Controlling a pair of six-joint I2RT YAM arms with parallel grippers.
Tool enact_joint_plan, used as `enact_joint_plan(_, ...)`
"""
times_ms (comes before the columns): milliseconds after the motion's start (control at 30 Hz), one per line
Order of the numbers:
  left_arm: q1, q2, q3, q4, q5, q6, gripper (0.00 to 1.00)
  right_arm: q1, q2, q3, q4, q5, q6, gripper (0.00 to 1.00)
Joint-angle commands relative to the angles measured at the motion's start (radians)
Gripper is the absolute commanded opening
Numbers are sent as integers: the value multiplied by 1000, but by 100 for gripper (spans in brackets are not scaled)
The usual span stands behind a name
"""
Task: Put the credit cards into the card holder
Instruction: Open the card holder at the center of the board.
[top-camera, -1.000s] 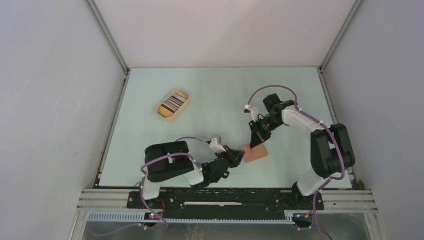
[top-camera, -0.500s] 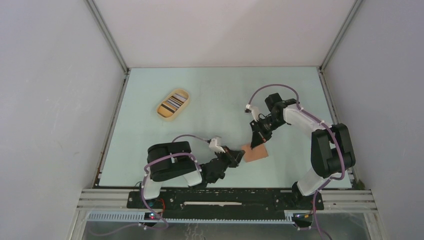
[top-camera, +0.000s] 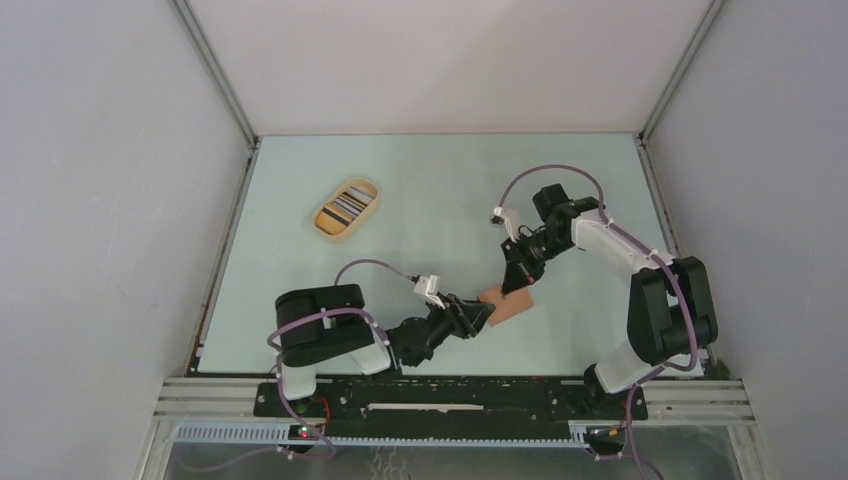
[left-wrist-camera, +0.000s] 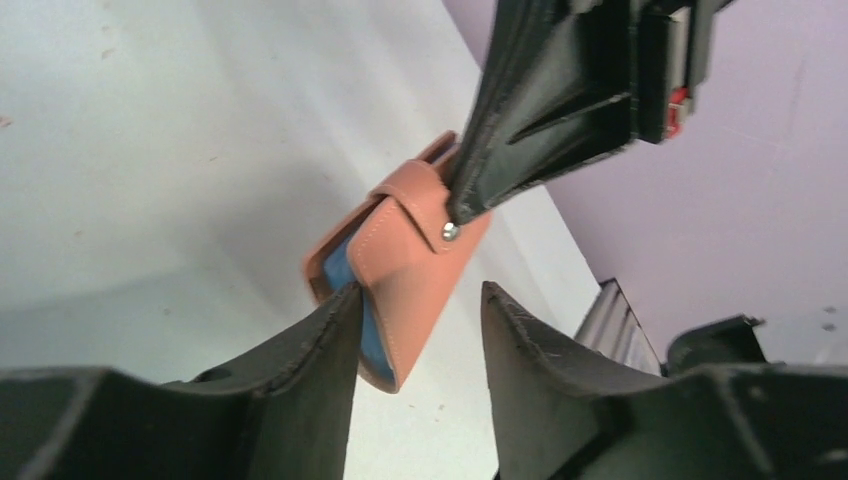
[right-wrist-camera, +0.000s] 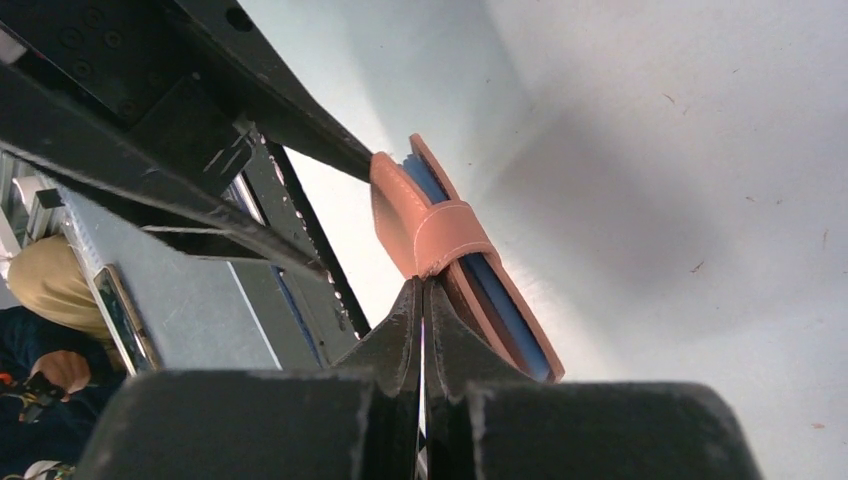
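Reddish-brown and leather-like, the card holder (top-camera: 507, 304) is held above the pale green surface (top-camera: 430, 180) between the two arms, towards the near right. Its tab is wrapped over one edge, and a blue card (right-wrist-camera: 505, 305) shows between its flaps.

The left gripper (top-camera: 482, 316) reaches in from the near left with its fingers apart. In the left wrist view the holder's lower corner sits in the gap, against the inner edge of one finger (left-wrist-camera: 335, 330) and clear of the other.

The right gripper (top-camera: 516, 284) comes down from the far side with its fingers pressed together. In the right wrist view the tips meet right at the edge of the tab (right-wrist-camera: 445, 232). In the left wrist view the same dark tip rests on the small metal snap (left-wrist-camera: 450, 231).

Well apart, on the far left of the surface, an oval tan tray (top-camera: 327, 226) holds striped cards (top-camera: 349, 203).
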Motion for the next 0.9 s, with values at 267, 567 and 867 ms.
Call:
enact_joint_plan(267,0,-227,-153,66,80,252,71,-7,-111,35,-21,-10,-70,0)
enact_joint_plan(567,18,-225,-164,67,165,282,82,-6,-138,35,-48,-54,-122,0)
enact_joint_plan(867,105,-211,-142,66,334,279,91,3,-148,35,-83,-95,-181,0)
